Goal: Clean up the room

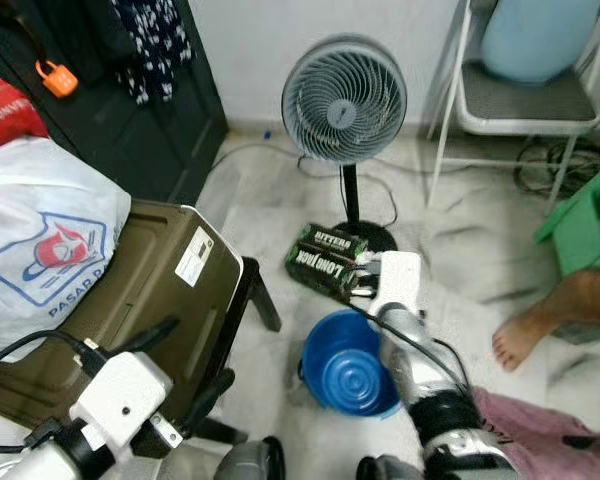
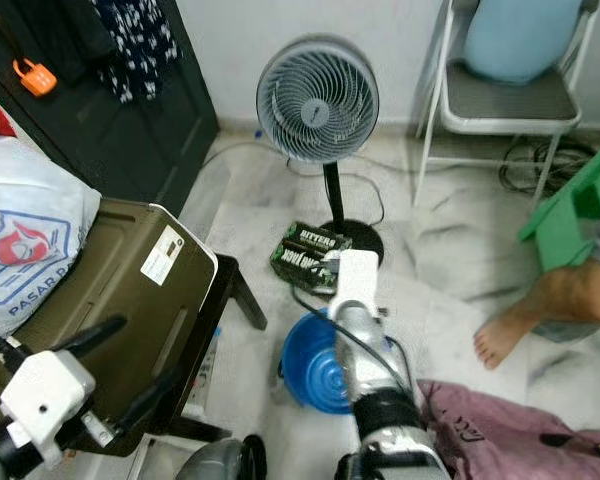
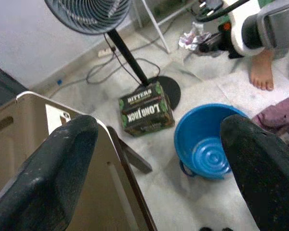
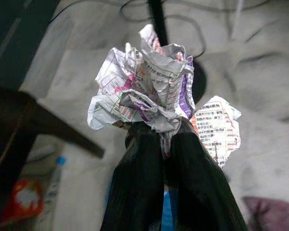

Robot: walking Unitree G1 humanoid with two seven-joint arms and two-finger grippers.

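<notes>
Right gripper (image 4: 164, 144) has its fingers clamped on a crumpled newspaper wad (image 4: 144, 86), held above the blue bucket (image 1: 348, 368) on the floor. Green carton (image 1: 328, 258) sits at 12 o'clock from the bucket, by the fan (image 1: 344, 100) base. Left gripper (image 3: 159, 159) hovers over the olive box (image 1: 150, 290), fingers wide apart. A person's bare foot (image 1: 520, 335) is at 3 o'clock.

The bucket (image 1: 348, 374) sits on the floor (image 1: 460, 250) just right of the olive box. Behind it lies the carton (image 1: 328, 260), touching the base of the standing fan (image 1: 345, 100). A folding chair (image 1: 520, 100) stands to the fan's right, by the wall. A person's foot (image 1: 520, 335) rests right of the bucket, with what seems a cloth (image 1: 550, 430) nearer the robot. A bag (image 1: 40, 240) lies left of the olive box.
</notes>
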